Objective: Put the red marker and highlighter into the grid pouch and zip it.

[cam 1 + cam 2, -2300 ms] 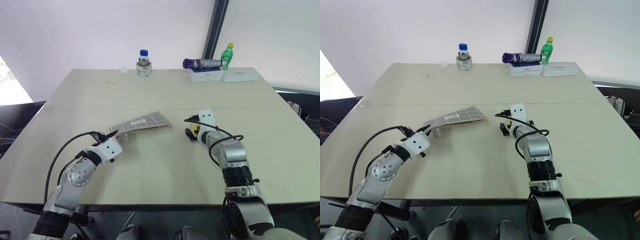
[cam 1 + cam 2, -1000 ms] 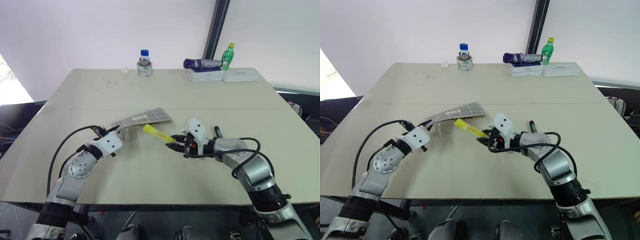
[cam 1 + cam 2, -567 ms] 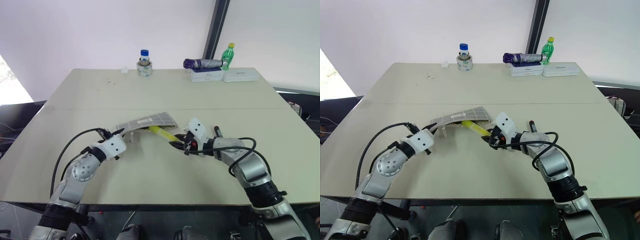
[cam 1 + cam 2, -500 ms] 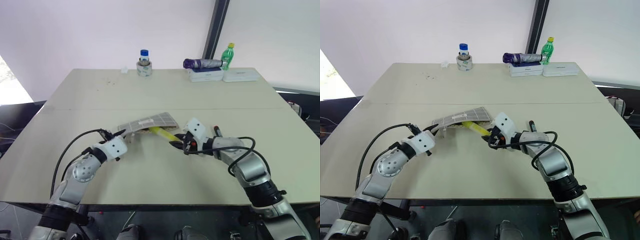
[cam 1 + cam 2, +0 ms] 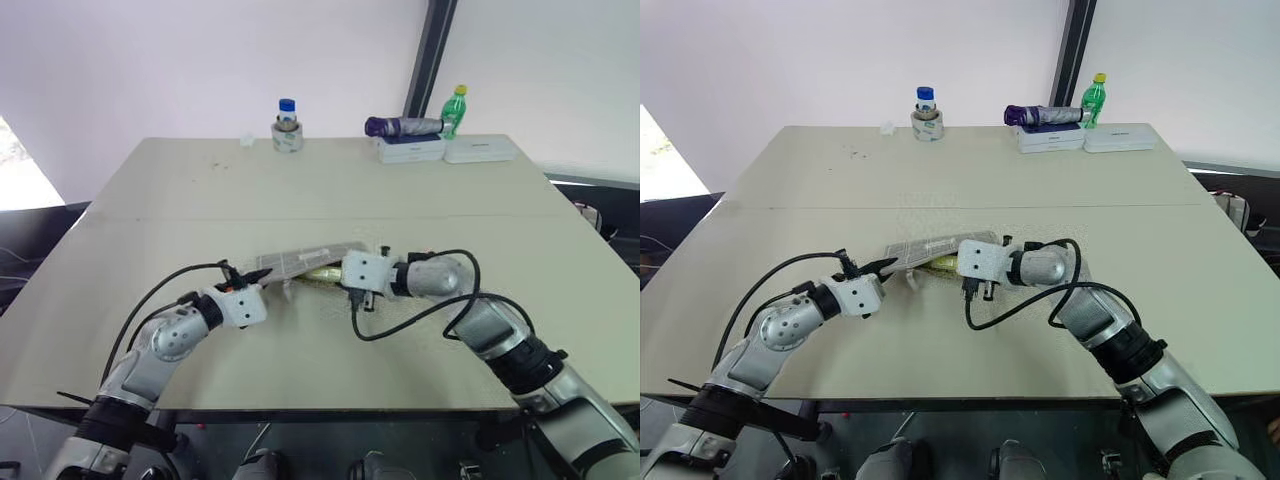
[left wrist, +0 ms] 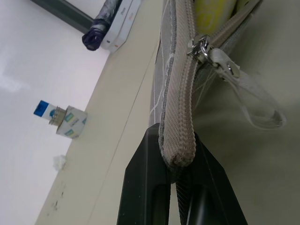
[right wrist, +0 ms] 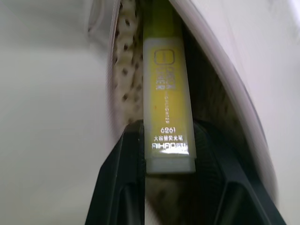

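Pointing lengthwise into the open grid pouch, the highlighter.

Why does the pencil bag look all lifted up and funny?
The left tool pinches one end of the grid pouch, lifting its edge off the table so the mouth gapes. The right tool is pushing the highlighter in; it sticks halfway out. Nothing looks spilled or broken.
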